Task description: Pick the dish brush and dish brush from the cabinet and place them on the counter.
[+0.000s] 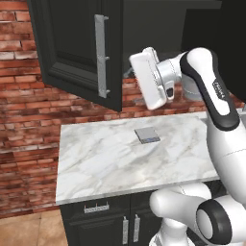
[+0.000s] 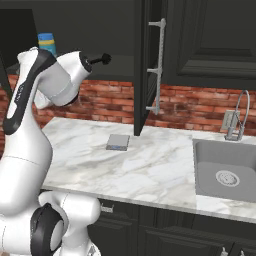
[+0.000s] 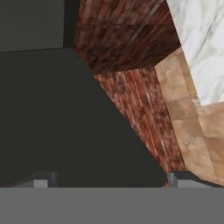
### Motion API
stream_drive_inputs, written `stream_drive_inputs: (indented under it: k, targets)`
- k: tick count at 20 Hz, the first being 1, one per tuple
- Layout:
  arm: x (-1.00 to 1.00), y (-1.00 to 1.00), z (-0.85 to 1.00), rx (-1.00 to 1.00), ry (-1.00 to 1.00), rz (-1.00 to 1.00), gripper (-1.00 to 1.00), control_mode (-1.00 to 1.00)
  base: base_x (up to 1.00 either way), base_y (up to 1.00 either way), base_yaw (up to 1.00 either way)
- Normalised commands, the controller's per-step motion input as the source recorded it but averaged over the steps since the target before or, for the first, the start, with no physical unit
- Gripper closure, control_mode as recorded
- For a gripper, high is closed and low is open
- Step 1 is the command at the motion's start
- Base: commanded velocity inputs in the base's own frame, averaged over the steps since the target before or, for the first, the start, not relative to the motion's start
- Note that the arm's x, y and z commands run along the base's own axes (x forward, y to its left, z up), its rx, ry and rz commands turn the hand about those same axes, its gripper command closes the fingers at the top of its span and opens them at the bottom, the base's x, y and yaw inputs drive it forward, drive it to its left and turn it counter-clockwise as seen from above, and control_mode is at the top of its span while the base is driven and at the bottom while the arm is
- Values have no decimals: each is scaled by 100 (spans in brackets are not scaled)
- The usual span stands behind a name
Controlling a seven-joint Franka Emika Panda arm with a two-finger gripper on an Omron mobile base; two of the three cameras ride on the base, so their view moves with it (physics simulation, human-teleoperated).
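With my fingers (image 3: pixel 107 179) spread wide beside the black panelled cabinet door (image 1: pixel 77 48), I'd reach for the black slim-handled brush (image 2: pixel 100 60) on the shelf, keeping clear of that door.

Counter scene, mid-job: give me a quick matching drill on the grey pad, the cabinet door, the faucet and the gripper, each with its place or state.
Things:
1. grey pad
2. cabinet door
3. faucet
4. gripper

Places or states:
a. stands behind the sink basin
b. fingertips wide apart, nothing between them
c. lies flat on the counter
d. swung out over the counter

Pairs: 1-c, 2-d, 3-a, 4-b
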Motion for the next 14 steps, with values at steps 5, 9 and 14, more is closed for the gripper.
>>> stream_drive_inputs:
  k: [5, 9, 14]
  targets:
    - [-3, 34, -3, 6, 12, 5, -100, -100, 0, 0, 0]
    - [-5, 35, 0, 7, 15, 6, -100, -100, 0, 0, 0]
    - [-11, 25, 0, 11, 15, 9, -100, -100, 0, 0, 0]
